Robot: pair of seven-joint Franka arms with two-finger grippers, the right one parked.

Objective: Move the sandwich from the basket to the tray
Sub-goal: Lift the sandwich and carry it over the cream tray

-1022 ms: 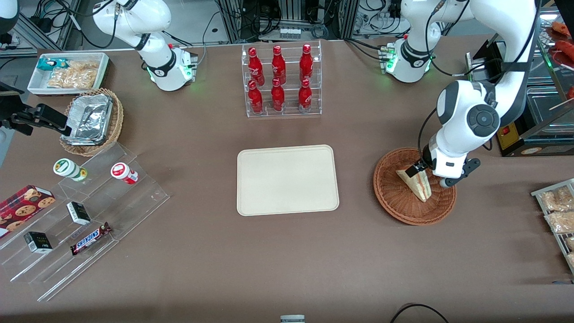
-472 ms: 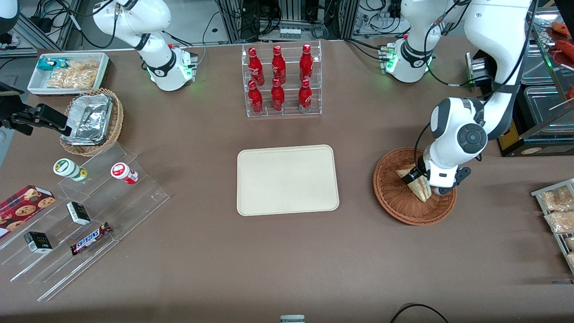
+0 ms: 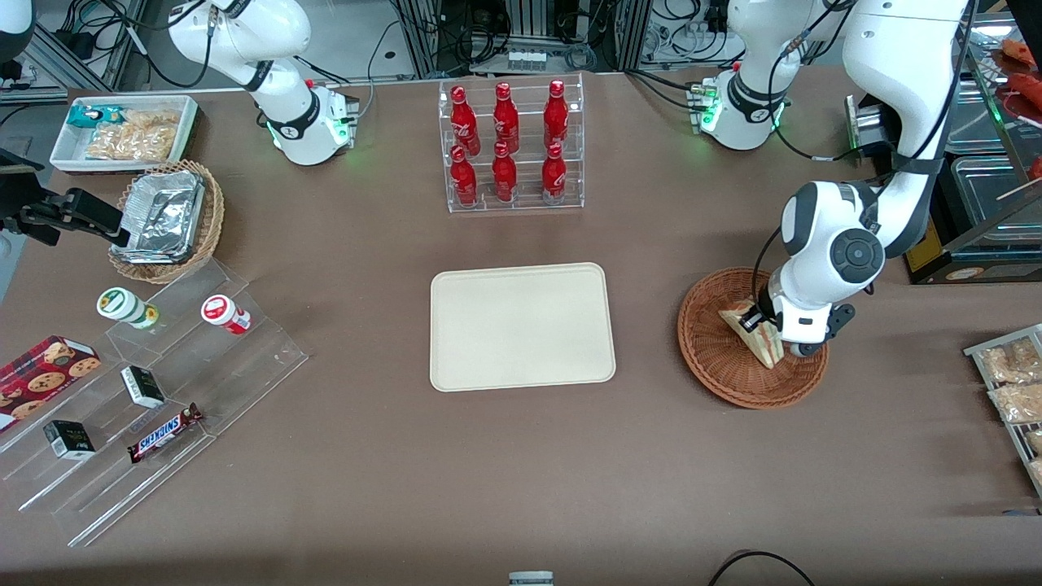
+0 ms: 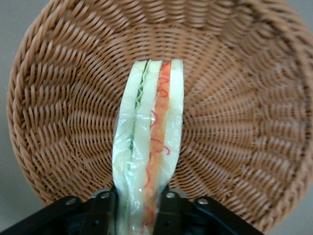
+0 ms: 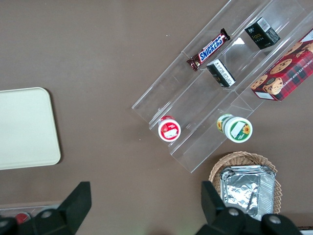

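Jaws (image 4: pixel 138 208) astride sandwich (image 4: pixel 149 142) (in basket (image 4: pixel 234 98))

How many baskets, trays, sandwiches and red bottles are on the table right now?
Baskets: 2, the reddish-brown basket and the foil-container basket
Trays: 1, the tray
Sandwiches: 1, the sandwich, pinched by the gripper in the reddish-brown basket
Red bottles: 6, in the bottle rack
Total: 10

basket (image 3: pixel 720 366) reddish-brown woven | sandwich (image 4: pixel 148 147) white, orange, green | tray (image 3: pixel 521 325) cream
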